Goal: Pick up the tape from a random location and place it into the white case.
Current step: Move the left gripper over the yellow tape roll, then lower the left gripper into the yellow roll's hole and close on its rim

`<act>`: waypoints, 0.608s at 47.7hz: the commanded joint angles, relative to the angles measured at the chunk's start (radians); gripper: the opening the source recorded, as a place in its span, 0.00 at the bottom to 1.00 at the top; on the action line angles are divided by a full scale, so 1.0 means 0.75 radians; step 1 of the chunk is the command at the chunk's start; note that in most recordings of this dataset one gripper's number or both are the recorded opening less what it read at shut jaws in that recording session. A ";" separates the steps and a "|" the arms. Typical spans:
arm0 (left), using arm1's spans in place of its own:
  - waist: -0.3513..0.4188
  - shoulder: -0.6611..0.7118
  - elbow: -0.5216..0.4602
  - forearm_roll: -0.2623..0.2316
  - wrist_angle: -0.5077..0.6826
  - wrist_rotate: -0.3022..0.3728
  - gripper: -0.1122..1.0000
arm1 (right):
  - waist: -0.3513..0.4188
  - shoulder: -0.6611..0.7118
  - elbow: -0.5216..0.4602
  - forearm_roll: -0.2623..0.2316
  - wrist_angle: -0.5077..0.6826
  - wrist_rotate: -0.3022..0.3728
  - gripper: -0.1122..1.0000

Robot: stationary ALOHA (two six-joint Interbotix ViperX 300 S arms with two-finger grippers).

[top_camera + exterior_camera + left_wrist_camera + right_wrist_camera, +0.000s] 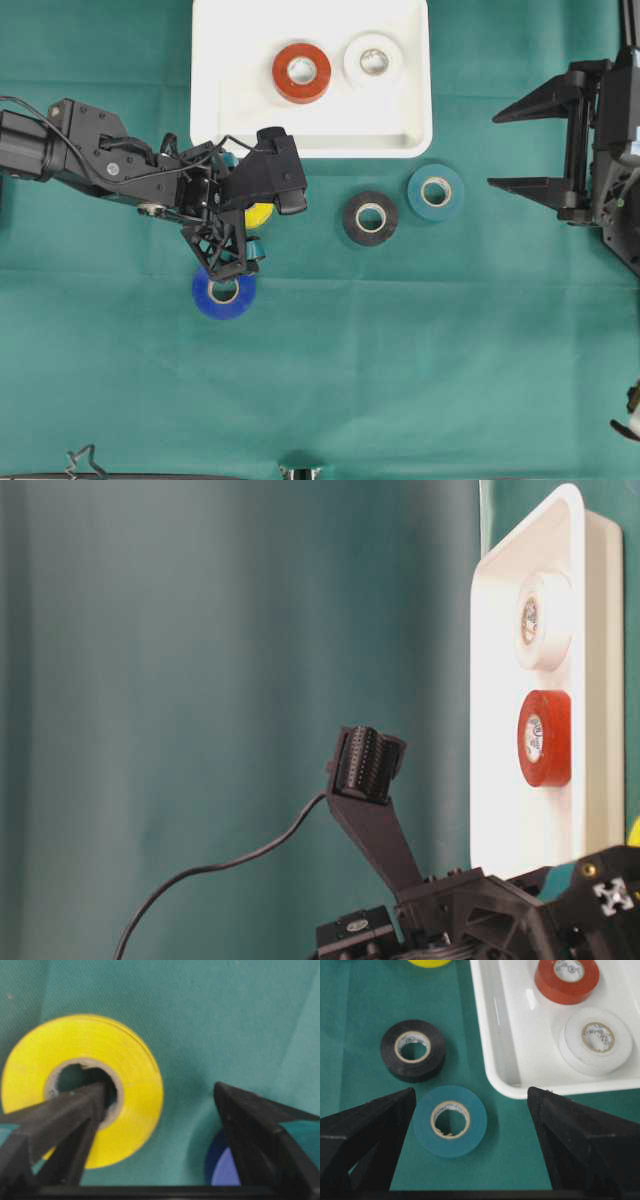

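Yellow glossy tape roll (82, 1090) lies flat on green cloth, apart from the shallow white rectangular plastic case (225, 115) with rounded corners; red roll (302, 72) and white roll (374, 61) lie flat inside.

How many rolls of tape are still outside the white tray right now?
4: yellow roll under the left gripper, blue roll just below it, black roll and teal roll below the white tray. The arm may hide more.

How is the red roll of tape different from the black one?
The red roll lies inside the white case; the black roll lies on the green cloth outside it. The red roll sits beside a white roll; the black sits beside a teal one. Both lie flat, untouched.
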 commanded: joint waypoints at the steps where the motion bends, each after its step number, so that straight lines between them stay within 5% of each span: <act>1: 0.000 -0.010 -0.012 0.002 -0.004 -0.002 0.95 | -0.002 0.008 -0.027 0.000 -0.016 0.000 0.90; 17: -0.006 -0.010 -0.018 0.002 0.004 0.000 0.90 | -0.002 0.008 -0.027 -0.002 -0.016 0.000 0.90; 29: -0.014 -0.012 -0.018 0.002 0.008 0.014 0.32 | -0.002 0.012 -0.027 -0.002 -0.016 0.000 0.90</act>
